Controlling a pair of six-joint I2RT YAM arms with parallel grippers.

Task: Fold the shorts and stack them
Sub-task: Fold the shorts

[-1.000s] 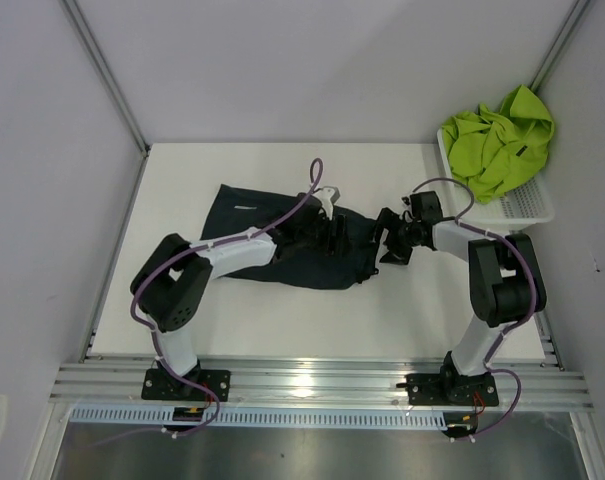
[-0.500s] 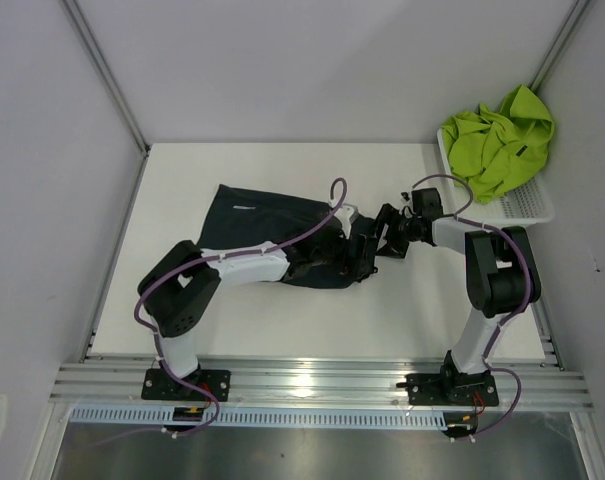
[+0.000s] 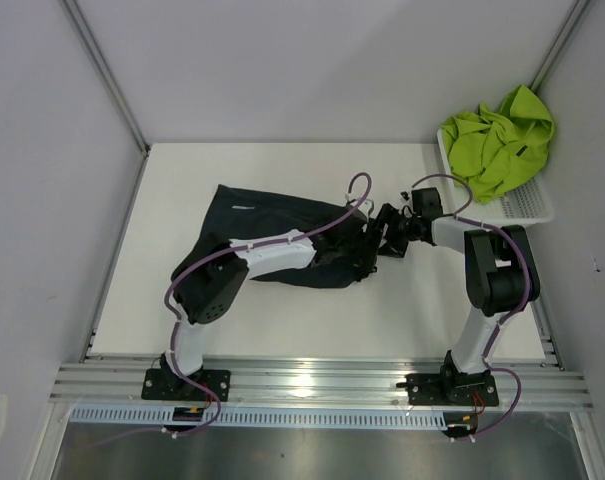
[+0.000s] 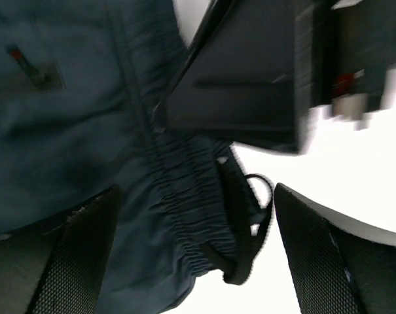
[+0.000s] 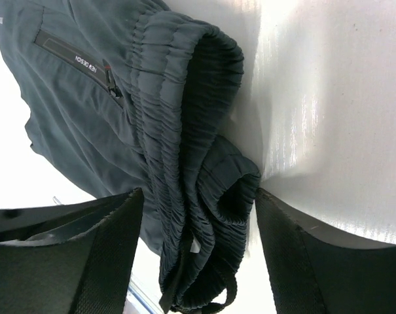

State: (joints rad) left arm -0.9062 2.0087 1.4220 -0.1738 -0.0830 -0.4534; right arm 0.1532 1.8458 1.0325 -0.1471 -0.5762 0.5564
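Dark shorts [image 3: 272, 235]: flat on the surface [image 3: 182, 180], mid-scene, waistband [image 5: 184, 131] at the right end.
Green shorts [image 3: 494, 140]: heaped in the basket [image 3: 527, 205], far right.
Left hand [image 4: 196, 196]: wide open, empty, over the waistband.
Right hand [image 5: 198, 196]: parted, straddling the bunched waistband, not clamped.

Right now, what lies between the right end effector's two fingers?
The dark shorts' gathered waistband, lying on the white table. The fingers stand apart on either side of it. The right wrist view shows this.
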